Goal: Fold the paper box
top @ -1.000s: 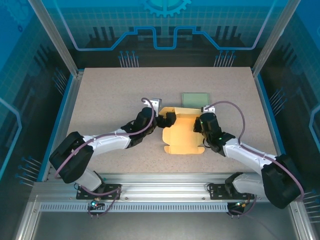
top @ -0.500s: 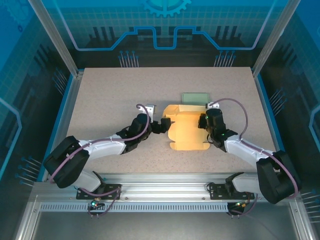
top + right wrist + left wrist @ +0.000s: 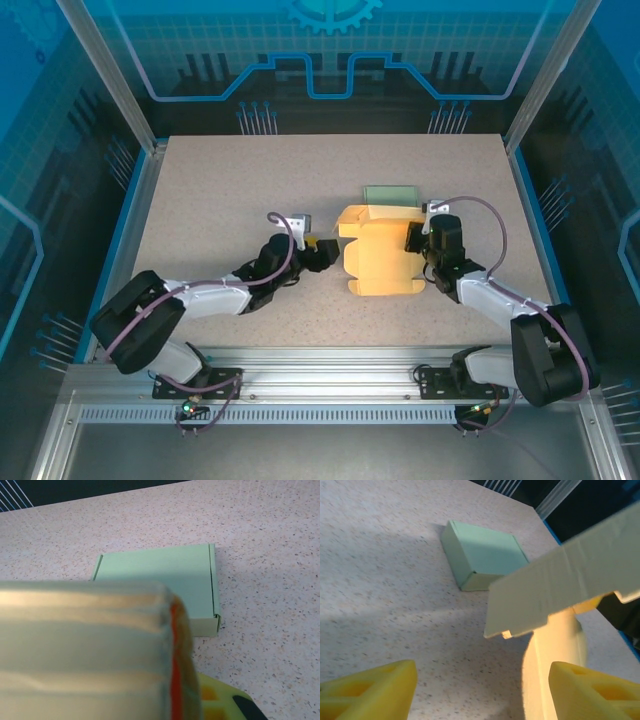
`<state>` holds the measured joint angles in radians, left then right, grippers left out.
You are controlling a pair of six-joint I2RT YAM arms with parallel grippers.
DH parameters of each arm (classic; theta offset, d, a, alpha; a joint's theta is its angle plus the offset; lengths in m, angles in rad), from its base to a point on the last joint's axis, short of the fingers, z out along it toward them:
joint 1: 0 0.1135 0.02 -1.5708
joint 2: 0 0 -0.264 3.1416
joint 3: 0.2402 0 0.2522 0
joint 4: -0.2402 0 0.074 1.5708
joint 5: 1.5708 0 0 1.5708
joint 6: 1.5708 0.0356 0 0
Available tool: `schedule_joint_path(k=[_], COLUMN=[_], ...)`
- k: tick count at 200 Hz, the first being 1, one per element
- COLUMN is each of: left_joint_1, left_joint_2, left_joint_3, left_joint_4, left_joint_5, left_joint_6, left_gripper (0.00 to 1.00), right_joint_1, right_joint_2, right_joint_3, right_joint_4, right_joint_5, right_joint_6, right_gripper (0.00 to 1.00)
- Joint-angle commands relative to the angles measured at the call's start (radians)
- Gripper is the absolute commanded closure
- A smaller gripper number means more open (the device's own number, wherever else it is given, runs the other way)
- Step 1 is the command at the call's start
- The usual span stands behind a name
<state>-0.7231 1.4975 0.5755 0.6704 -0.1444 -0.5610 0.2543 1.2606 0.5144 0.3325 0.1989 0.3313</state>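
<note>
Shift: the paper box point(image 3: 383, 258) has slid toward the table's point(image 3: 220, 190) right edge along with the right gripper point(image 3: 418, 240). The left gripper point(image 3: 322, 254) has moved slightly toward the near edge.
Left arm: stretched low from the near edge, reaching right. Its gripper sits just beside the box's left edge, jaws spread. The left wrist view shows bare table between the yellow fingers point(image 3: 375, 685).
Right arm: bent in from the near right, clamped on the box's right edge. The right wrist view shows blurred cardboard point(image 3: 85, 650) close up, over one finger point(image 3: 220, 702).
Paper box: mid-table, right of centre. The left wrist view shows a raised flap point(image 3: 560, 590).
Green box point(image 3: 390, 194): folded, just behind the paper box.
Open room: wide bare table on the left and toward the far edge.
</note>
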Motion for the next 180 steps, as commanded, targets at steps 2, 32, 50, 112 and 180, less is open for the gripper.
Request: schedule_joint_path(k=[2,32,50,112,180], left_joint_1=[-0.041,-0.052,-0.053,-0.055,-0.068], left_joint_2=[0.033,0.029,0.024,0.043,0.197], left_joint_3=[-0.011,0.016,0.017,-0.002,0.06], left_joint_4=[0.154,0.111,0.103,0.176,0.312], left_joint_5=[0.06,0.042,0.031,0.025,0.008], left_joint_6=[-0.035,-0.03,-0.022,-0.039,-0.061], left_gripper=[0.3,0.29,0.29,0.37,0.48], right_joint_1=[-0.011,-0.005,-0.007,-0.036,-0.062], right_joint_2=[-0.007,-0.084,-0.115,-0.085,-0.081], right_joint_3=[0.011,0.015,0.027,0.016,0.017], right_joint_4=[0.028,-0.019,-0.057,-0.045,-0.046], right_joint_5=[-0.037,0.006,0.037,0.01,-0.02], right_joint_6=[-0.018,-0.073,-0.105,-0.108,-0.094], right_gripper=[1.0,1.0,1.0,1.0,1.0])
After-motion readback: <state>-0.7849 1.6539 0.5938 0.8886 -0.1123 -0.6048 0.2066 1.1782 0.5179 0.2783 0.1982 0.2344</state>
